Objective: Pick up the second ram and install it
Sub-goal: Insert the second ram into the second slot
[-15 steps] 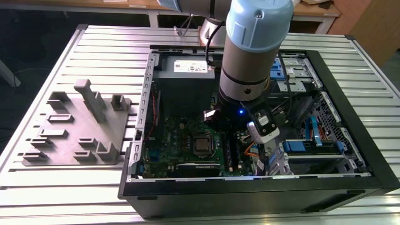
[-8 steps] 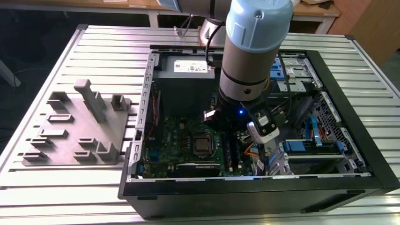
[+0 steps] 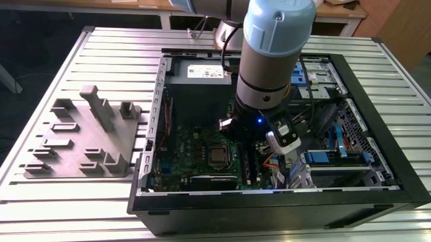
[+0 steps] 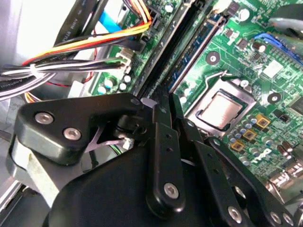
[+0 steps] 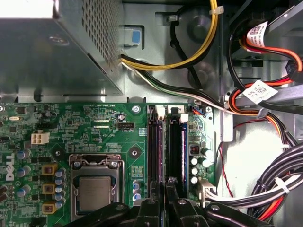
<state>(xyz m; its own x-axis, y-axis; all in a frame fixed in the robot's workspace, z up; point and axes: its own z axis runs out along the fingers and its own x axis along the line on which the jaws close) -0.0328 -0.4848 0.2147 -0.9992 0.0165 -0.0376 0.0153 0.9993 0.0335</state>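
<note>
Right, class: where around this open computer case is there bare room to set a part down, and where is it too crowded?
Free: the slatted table beyond the grey fixture block, and its front strip near that block. Crowded: inside the case, where the arm hangs over the motherboard, with cable bundles beside the memory slots.

Slatted metal table [image 3: 94, 50] fills most of exterior view, light grey, ribbed lengthwise. Dark floor [image 3: 27, 45] at upper left of frame. Wooden desk [image 3: 128, 5] with white legs along top edge. Brown wooden panel [image 3: 404, 25] in upper right corner. Even, diffuse light, soft shadows.
</note>
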